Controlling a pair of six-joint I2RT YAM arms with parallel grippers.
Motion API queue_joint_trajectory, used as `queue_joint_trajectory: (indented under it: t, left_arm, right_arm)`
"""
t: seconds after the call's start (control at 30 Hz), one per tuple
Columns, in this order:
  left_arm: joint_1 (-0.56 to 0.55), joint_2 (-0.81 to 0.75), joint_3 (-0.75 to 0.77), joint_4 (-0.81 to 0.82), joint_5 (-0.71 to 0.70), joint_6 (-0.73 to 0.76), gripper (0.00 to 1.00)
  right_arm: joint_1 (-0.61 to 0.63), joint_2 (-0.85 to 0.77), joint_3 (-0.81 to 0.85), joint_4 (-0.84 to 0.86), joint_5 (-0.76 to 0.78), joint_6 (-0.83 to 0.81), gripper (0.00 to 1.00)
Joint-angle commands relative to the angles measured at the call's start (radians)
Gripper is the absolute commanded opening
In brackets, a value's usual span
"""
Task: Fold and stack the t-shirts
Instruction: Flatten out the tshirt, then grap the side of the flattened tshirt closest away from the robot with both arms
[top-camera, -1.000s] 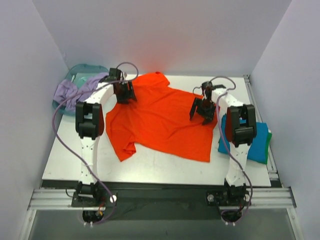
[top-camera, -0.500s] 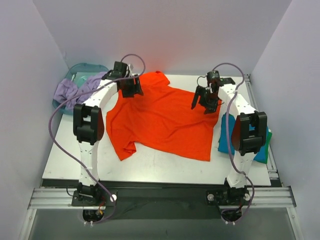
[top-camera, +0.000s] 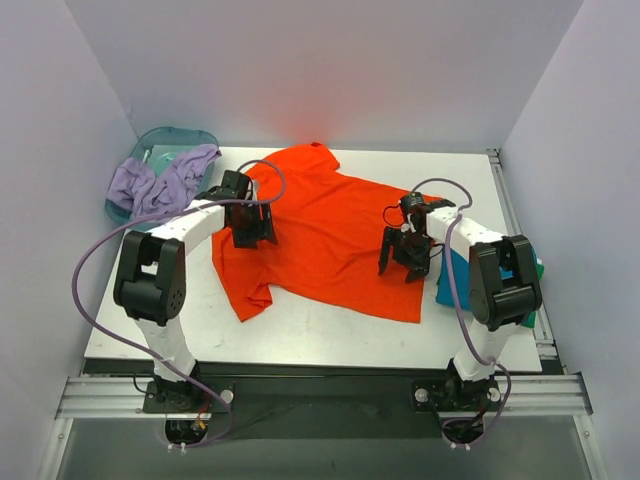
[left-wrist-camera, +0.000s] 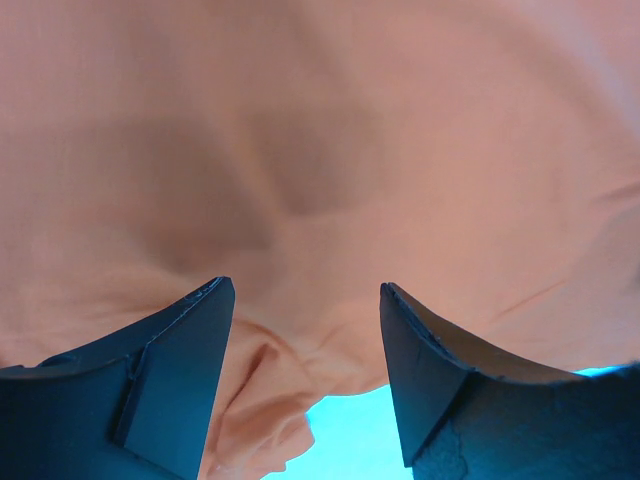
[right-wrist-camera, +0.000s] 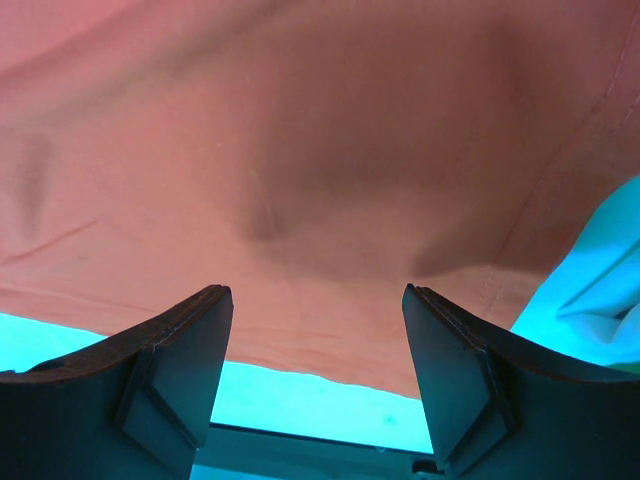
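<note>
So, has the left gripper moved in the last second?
Yes. The left gripper drew away from the translucent teal plastic basin, toward the white table's near edge, above the orange-red t-shirt.

The plain short-sleeved cloth t-shirt (top-camera: 325, 235) is a uniform bright orange-red; both wrist views render it as a paler salmon. The folded rectangular cloth shirt (top-camera: 446, 285) is teal-blue. The translucent plastic basin (top-camera: 170, 138) is teal. The crumpled cloth garment (top-camera: 160, 182) is pale lilac. The flat table (top-camera: 320, 330) is white. The left gripper (top-camera: 250, 238) and right gripper (top-camera: 403, 268) are black, mounted on white arms with black joints.
</note>
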Motion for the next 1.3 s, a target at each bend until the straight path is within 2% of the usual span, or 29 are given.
queue_joint_trajectory:
  t: [0.0,0.43,0.7,0.87,1.0,1.1,1.27]
  left_arm:
    - [0.004,-0.017,-0.027,0.053,-0.032,-0.003,0.71]
    - [0.007,0.203,0.113,0.049,-0.060,0.045,0.71]
    - [0.002,0.262,0.232,0.047,-0.028,0.065,0.71]
    - [-0.002,0.179,0.217,0.038,-0.008,0.062,0.71]
    - [-0.002,0.032,0.119,0.038,-0.035,0.043,0.73]
    - [-0.001,-0.141,0.000,0.038,-0.080,0.020,0.73]
    - [-0.005,-0.298,-0.209,0.016,-0.115,-0.020,0.73]
  right_arm:
    - [-0.012,-0.039,-0.012,0.038,0.012,-0.012,0.70]
    - [-0.054,0.117,0.012,0.044,0.036,-0.041,0.69]
    - [-0.073,0.149,0.081,0.022,0.007,-0.042,0.69]
    - [-0.073,0.135,0.104,0.019,-0.042,-0.026,0.69]
    - [-0.068,0.109,0.106,0.019,-0.065,-0.013,0.69]
    - [-0.070,0.080,0.106,0.019,-0.074,-0.001,0.69]
    - [-0.065,0.031,0.097,0.016,-0.088,0.022,0.69]
